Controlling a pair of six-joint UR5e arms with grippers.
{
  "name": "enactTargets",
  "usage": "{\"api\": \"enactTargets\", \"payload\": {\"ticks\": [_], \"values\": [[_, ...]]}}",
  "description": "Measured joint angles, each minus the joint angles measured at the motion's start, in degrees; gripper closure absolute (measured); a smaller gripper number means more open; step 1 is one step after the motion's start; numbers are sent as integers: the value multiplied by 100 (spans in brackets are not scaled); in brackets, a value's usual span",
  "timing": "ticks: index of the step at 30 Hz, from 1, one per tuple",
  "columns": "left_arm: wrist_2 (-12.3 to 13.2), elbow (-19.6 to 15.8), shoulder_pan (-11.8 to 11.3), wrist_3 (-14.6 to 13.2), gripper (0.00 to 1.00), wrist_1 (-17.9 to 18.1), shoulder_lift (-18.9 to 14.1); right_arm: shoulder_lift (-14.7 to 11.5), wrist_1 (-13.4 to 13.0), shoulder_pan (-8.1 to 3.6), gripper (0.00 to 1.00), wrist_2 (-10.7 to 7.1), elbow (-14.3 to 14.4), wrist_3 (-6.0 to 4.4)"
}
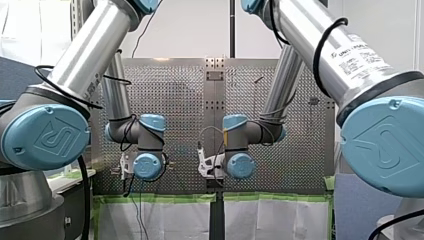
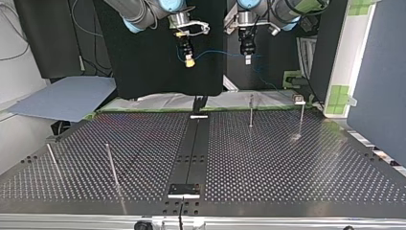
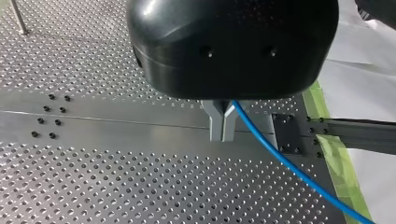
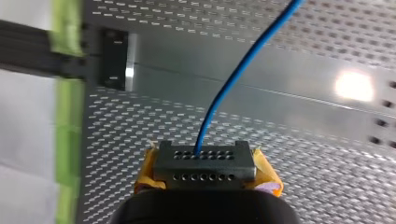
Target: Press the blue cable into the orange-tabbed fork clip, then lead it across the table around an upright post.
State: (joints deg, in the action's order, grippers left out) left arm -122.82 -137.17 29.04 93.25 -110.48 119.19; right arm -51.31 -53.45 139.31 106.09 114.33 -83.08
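Observation:
The blue cable point(image 2: 219, 52) hangs as a short span between both grippers, high above the far end of the perforated table point(image 2: 268, 158). My left gripper point(image 3: 222, 127), black with metal fingers, is shut on the cable point(image 3: 280, 158), which trails away past the table's taped edge. In the top view my left gripper point(image 2: 247, 56) is on the right and my right gripper point(image 2: 189, 60), with yellow pads, on the left. My right gripper point(image 4: 203, 161) is shut on the cable point(image 4: 233, 79), which rises straight out of its tips. I cannot make out any orange tab.
Thin upright posts stand on the table: two at the top view's far right point(image 2: 251, 111) point(image 2: 301, 117) and two at its near left point(image 2: 111, 164) point(image 2: 51, 160). A small fixture point(image 2: 299, 99) sits at the far right edge. A dark centre strip point(image 2: 194, 148) runs down the table.

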Motion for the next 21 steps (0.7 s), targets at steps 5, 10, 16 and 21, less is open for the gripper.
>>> {"api": "enactTargets", "payload": {"ticks": [5,10,16,21], "values": [[0,0,-1,0,100,-1,8,79,280,3,100,1,-2,0],[0,0,-2,0,100,-1,10,87,389,4,100,1,-1,1],[159,20,-89,161,100,-50,-93,-16,455,-15,100,31,-95,-63],[325,25,-149,413,100,-262,-333,-253,568,-34,100,20,-160,-282]]}}
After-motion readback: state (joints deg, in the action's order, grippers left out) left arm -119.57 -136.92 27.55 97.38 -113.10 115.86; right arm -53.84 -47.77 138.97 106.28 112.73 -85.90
